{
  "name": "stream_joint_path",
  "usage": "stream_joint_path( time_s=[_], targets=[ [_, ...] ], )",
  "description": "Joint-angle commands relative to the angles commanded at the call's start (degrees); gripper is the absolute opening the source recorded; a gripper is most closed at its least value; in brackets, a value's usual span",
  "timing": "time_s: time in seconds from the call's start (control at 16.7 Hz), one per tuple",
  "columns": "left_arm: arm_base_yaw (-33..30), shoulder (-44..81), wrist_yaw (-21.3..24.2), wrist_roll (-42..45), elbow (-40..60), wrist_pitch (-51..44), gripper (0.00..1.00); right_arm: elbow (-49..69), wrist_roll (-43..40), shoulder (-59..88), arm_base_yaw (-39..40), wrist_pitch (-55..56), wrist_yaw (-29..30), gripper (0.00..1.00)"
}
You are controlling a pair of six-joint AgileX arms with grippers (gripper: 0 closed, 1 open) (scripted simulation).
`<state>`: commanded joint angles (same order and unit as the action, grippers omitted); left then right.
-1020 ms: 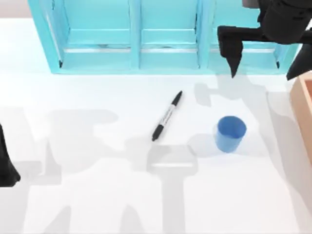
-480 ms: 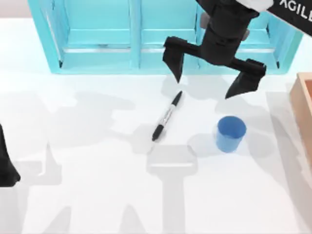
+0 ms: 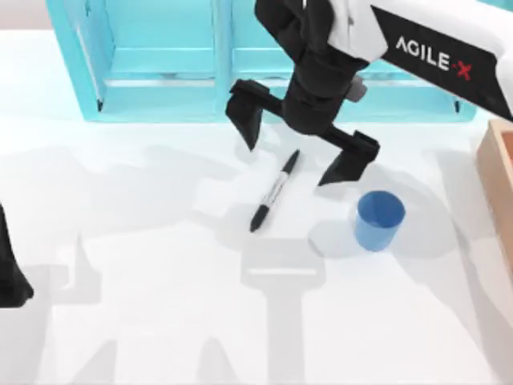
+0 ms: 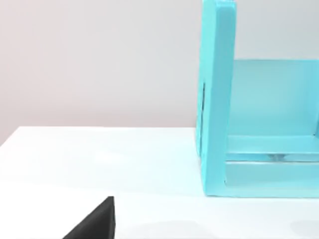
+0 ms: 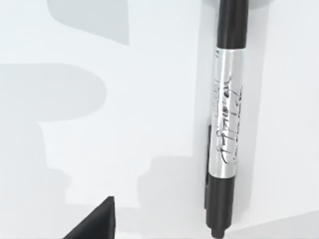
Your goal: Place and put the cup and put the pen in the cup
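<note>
White counter: your right gripper has moved in over the pen, fingers spread wide; pen lies flat, long axis 1-to-7 o'clock. Left fingers: can't tell.

A plain white table is seen, crossed by grey shadows; the pen is laid flat on it near the middle, angled diagonally; the blue cup is stood upright just to its right; a turquoise shelf unit is set along the far edge; a wooden box's corner is seen at the right edge.
</note>
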<state>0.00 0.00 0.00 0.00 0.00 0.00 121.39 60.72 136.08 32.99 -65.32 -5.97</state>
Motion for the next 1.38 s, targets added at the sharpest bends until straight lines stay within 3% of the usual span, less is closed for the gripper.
stream_joint_path(
  time_s=[0.24, 0.72, 1.02, 1.38],
  targets=[
    [0.0, 0.0, 0.0, 0.0, 0.0, 0.0, 1.00, -0.5, 0.0, 0.4, -0.2, 0.8, 0.1, 1.00],
    [0.0, 0.0, 0.0, 0.0, 0.0, 0.0, 1.00, -5.4, 1.3, 8.7, 1.2, 14.4, 0.3, 1.00],
    [0.0, 0.0, 0.0, 0.0, 0.0, 0.0, 1.00, -5.7, 1.4, 9.2, 1.3, 15.1, 0.4, 1.00],
    [0.0, 0.0, 0.0, 0.0, 0.0, 0.0, 1.00, -5.7, 1.4, 9.2, 1.3, 15.1, 0.4, 0.55]
  ],
)
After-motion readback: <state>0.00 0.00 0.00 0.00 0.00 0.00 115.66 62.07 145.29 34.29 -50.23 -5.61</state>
